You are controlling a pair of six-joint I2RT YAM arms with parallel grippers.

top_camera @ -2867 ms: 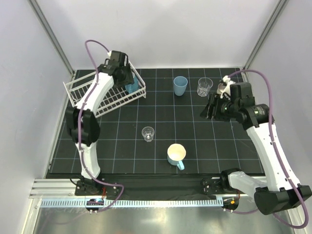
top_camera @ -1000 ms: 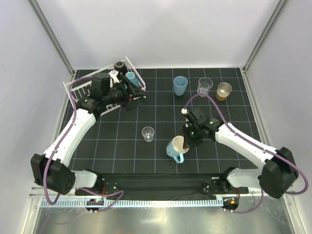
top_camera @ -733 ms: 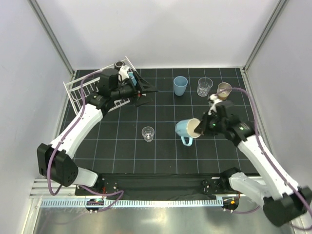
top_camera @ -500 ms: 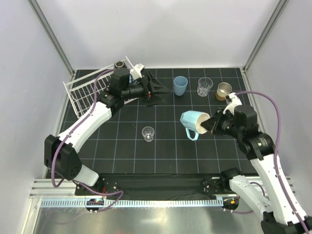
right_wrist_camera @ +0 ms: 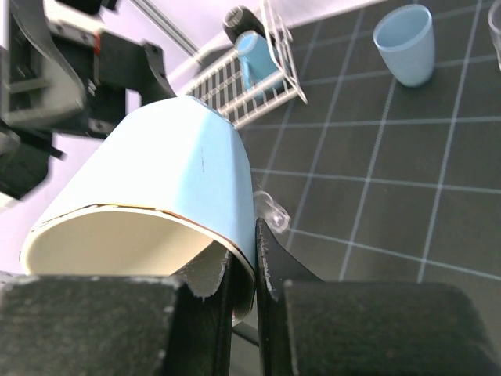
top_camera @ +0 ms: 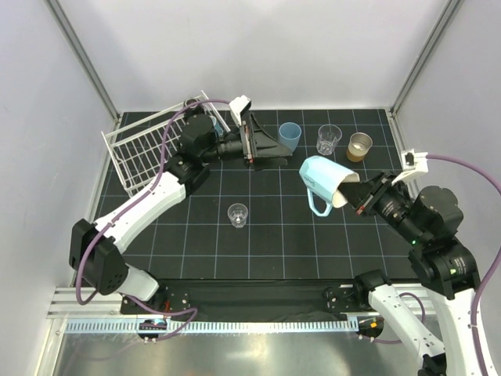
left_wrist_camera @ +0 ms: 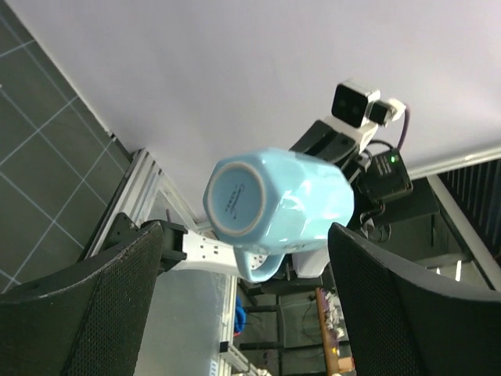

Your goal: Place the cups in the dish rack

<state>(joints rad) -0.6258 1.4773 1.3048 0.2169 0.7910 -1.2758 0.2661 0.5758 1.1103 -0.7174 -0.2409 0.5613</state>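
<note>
We see a black gridded mat (top_camera: 258,254) filling the middle of the overhead view, with pale walls around it. The white wire rack (top_camera: 139,149) sits at the mat's upper left, askew to the grid lines. In the right wrist view a second blue mug (right_wrist_camera: 256,52) stands in the rack's end corner, with a black mug (right_wrist_camera: 238,17) just behind it; we cannot tell whether the black one is inside the wires. The left arm (top_camera: 149,200) rises from the lower left and crosses over the rack toward the upper centre. The left gripper (top_camera: 278,149) points right, its fingers spread wide with nothing between them, just left of the tumbler (top_camera: 290,138). The right arm (top_camera: 438,235) stands at the right edge. The right gripper (top_camera: 352,194) holds the blue mug (top_camera: 321,176) in the air right of centre, well apart from the rack. The mug is tipped on its side, base toward the upper left and handle hanging down. The fingers pinch its rim, one inside the cream interior and one outside. The tumbler stands upright on the mat at upper centre. To its right stand a clear glass (top_camera: 329,139) and then a brown cup (top_camera: 360,146). A smaller glass (top_camera: 237,214) stands alone left of centre.
</note>
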